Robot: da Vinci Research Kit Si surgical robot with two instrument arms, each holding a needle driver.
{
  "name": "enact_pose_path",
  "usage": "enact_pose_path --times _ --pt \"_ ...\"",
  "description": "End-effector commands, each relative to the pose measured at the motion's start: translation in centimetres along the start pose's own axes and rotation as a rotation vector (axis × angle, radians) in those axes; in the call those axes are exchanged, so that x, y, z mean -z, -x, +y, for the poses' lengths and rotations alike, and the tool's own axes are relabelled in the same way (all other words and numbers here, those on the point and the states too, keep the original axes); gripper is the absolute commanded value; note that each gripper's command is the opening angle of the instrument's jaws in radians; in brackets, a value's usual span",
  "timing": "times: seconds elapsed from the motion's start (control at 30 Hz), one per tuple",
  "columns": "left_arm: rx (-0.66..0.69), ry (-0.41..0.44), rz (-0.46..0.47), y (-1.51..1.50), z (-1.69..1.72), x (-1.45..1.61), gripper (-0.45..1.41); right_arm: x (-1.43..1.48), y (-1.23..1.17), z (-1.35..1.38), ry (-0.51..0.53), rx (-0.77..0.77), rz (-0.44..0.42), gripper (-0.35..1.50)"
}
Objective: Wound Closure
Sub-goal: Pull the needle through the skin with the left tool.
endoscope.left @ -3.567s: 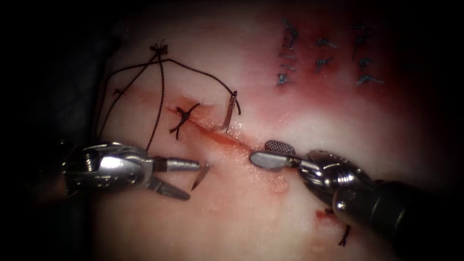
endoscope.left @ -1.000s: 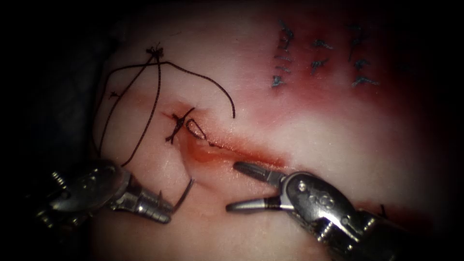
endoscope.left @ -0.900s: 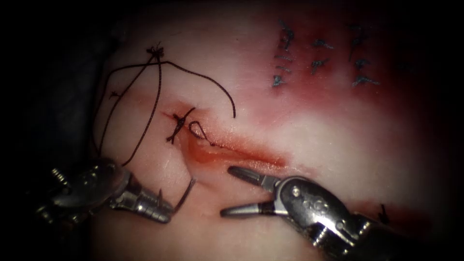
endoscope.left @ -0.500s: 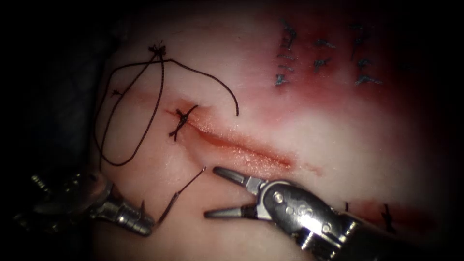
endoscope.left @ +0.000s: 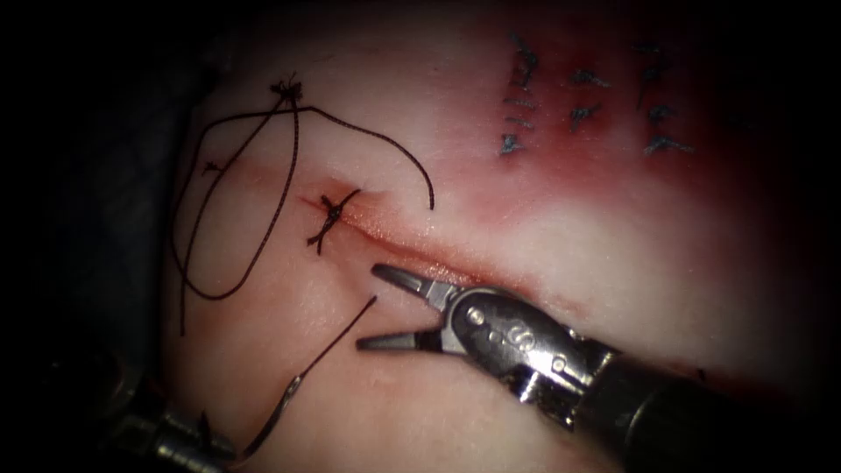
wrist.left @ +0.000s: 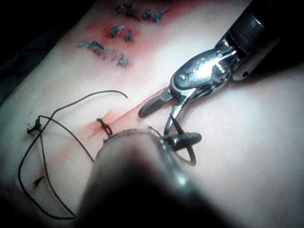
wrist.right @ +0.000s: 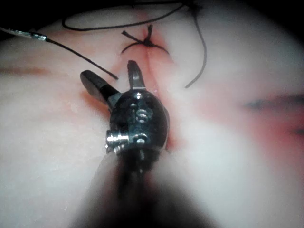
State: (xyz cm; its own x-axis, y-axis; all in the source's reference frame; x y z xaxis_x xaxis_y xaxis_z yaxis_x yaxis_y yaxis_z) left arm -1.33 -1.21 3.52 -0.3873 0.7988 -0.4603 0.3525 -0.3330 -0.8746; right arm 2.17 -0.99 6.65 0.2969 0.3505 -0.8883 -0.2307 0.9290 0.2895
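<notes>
Left tool [endoscope.left: 180, 438] dim, seemingly gripping needle [endoscope.left: 276, 420]

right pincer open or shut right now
Open. In the endoscope view the right pincer has its two jaws spread in a V beside the cut, with nothing between them; the right wrist view shows the same.

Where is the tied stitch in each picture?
Endoscope view: tied stitch at the cut's left end, up-left of the right tool's open, empty jaws.
Left wrist view: stitch beside the left tool gripping the needle.
Right wrist view: stitch just beyond the right tool.
Shared landmark: the right tool.
</notes>
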Motion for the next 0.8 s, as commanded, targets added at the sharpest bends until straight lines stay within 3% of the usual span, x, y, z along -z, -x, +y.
enact_pose_path --times 0.03,0.37,0.8 --pt "-0.007 0.003 0.003 -0.06 -0.06 -0.01 -0.35 -0.09 0.16 -0.04 -0.006 -0.016 -0.008 1.17" --pt "-0.072 0.006 0.017 -0.16 0.27 -0.09 -0.35 0.01 0.49 0.01 0.009 -0.109 -0.101 1.2" --pt "-0.131 -0.026 0.027 -0.2 0.49 -0.21 -0.35 -0.08 0.59 -0.05 -0.004 -0.221 -0.125 1.23"
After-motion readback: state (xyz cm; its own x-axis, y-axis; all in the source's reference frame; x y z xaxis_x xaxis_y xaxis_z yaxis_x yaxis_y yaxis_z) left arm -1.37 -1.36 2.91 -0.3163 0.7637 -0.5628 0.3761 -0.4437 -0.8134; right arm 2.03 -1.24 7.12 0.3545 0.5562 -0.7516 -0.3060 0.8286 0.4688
